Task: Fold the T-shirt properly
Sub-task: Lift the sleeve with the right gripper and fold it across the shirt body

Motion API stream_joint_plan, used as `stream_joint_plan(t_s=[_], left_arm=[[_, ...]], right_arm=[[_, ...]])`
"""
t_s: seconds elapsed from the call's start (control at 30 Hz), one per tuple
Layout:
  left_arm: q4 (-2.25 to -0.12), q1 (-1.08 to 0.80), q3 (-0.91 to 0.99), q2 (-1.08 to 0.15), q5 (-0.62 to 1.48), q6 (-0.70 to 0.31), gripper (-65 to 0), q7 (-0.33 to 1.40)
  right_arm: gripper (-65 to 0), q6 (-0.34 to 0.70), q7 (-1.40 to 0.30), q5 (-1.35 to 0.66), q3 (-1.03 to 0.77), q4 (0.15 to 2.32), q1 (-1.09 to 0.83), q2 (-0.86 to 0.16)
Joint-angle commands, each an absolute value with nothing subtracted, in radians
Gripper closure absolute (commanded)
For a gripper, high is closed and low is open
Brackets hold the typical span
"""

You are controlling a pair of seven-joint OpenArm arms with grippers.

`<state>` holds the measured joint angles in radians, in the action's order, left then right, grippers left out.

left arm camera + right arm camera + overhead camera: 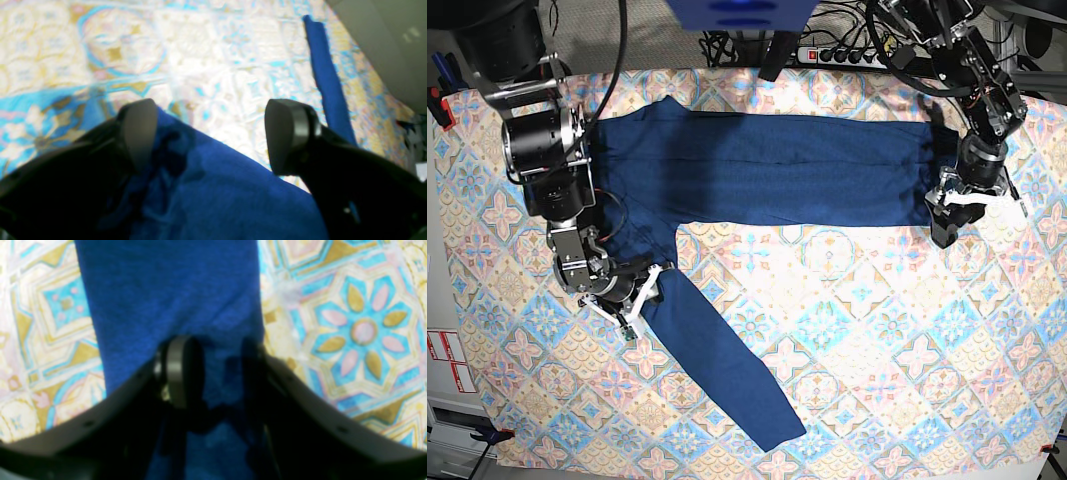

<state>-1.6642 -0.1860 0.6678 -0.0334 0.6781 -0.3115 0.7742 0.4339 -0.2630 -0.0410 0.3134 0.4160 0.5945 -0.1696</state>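
The dark navy T-shirt (pixel 767 170) lies flat across the far half of the table, and one long sleeve (pixel 717 370) runs diagonally toward the near edge. My left gripper (pixel 954 215) hangs at the shirt's right end. In the left wrist view it (pixel 213 133) is partly open, with blue fabric (pixel 217 186) under it and against one finger. My right gripper (pixel 642 292) sits low on the top of that sleeve. In the right wrist view it (pixel 217 370) has its fingers partly apart, with sleeve fabric (pixel 166 290) lying in the gap.
A patterned tablecloth (pixel 877 330) covers the table. A power strip and cables (pixel 847 50) lie beyond the far edge. Grey floor (pixel 383 40) shows past the table's side. A narrow blue strip of the shirt (pixel 327 76) runs ahead of the left gripper.
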Motion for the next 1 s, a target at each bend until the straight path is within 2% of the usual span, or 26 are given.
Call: stream_joint_plan(t_s=[0.0,0.07,0.13,0.2,0.37,0.83,0.97], left_arm=[[-1.682,-0.177,0.668,-0.041,0.696,-0.323,-48.9,0.754],[-1.682,-0.179,0.668,-0.041,0.696,-0.323,-48.9,0.754],[-1.682,-0.179,0.668,-0.041,0.696,-0.323,-48.9,0.754],[-1.682,-0.18,0.668,-0.041,0.694,-0.323,-48.9,0.754],[-1.682,-0.18,0.668,-0.041,0.69,-0.323,-48.9,0.754],[-1.681,-0.182,0.671,-0.042,0.688,-0.323,-48.9,0.754],[-1.681,-0.182,0.67,-0.042,0.687,-0.325,-48.9,0.754]], right_arm=[[-22.3,0.441,-0.283,-0.039,0.314,0.421,0.61,-0.177],[-19.2,0.443,-0.285,-0.039,0.314,0.421,0.607,-0.177],[-11.3,0.443,-0.285,-0.039,0.314,0.423,0.602,-0.177],[-0.4,0.443,-0.283,-0.041,0.306,0.432,0.585,-0.177],[-0.7,0.443,-0.291,-0.041,0.306,0.572,0.536,-0.179],[-0.7,0.444,-0.604,-0.044,0.305,1.303,0.231,-0.185],[-0.7,0.444,-0.653,-0.044,0.305,1.451,0.159,-0.185]])
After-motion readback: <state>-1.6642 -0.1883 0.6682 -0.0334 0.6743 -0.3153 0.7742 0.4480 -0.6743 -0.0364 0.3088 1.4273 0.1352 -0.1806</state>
